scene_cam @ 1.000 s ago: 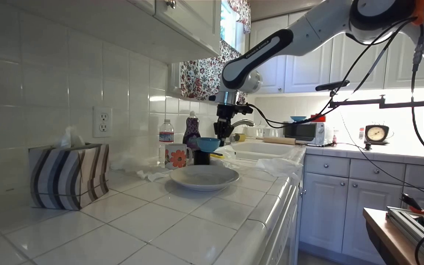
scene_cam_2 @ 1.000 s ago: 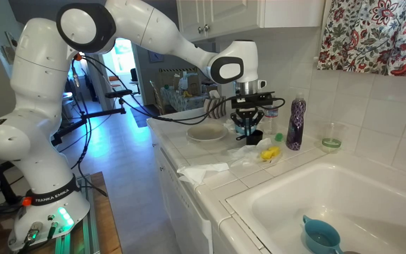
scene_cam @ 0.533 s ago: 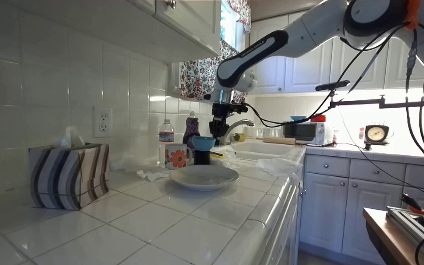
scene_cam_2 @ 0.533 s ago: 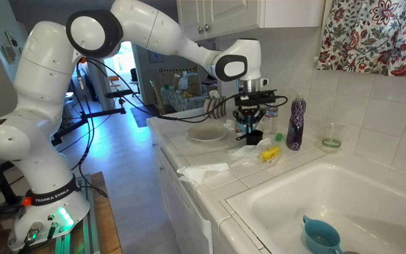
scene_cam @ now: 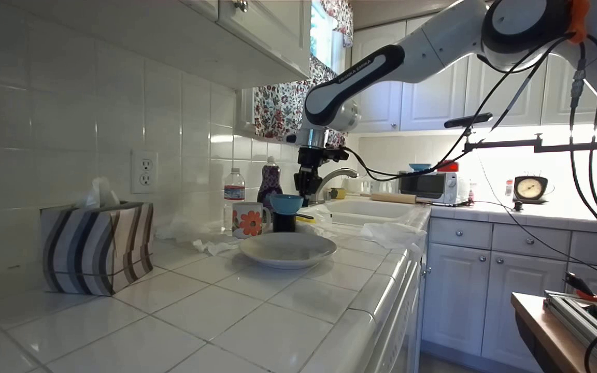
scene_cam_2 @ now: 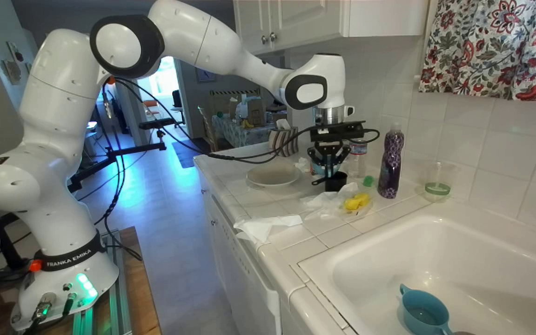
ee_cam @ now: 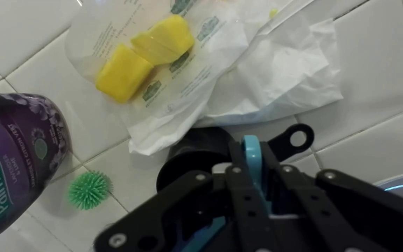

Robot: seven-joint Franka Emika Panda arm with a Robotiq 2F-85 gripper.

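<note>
My gripper (ee_cam: pixel 251 147) is shut on the handle of a light blue cup (scene_cam: pixel 286 204), the handle (ee_cam: pixel 253 154) standing between its two fingertips in the wrist view. Most of the cup's body is hidden by the gripper there. In an exterior view the cup looks upright, just above the rim of a black cup (scene_cam: pixel 284 223); whether they touch I cannot tell. Left of my fingers in the wrist view gapes the black cup's mouth (ee_cam: pixel 187 168), its ringed handle (ee_cam: pixel 285 144) poking out to the right. The flowered mug (scene_cam: pixel 247 220) stands close by.
A grey plate (scene_cam: pixel 288 250), a striped tissue box (scene_cam: pixel 96 248), a water bottle (scene_cam: pixel 234 186) and a purple soap bottle (scene_cam_2: pixel 391 163) share the counter. Yellow pieces on crumpled wrappers (ee_cam: pixel 236 77) and a green spiky ball (ee_cam: pixel 89 190) lie nearby. Another blue cup (scene_cam_2: pixel 424 311) sits in the sink (scene_cam_2: pixel 379 260).
The arm has shifted slightly towards the tiled wall with the blue cup. The cup was a little tilted a second ago and now looks level. The last half second shows hardly any motion.
</note>
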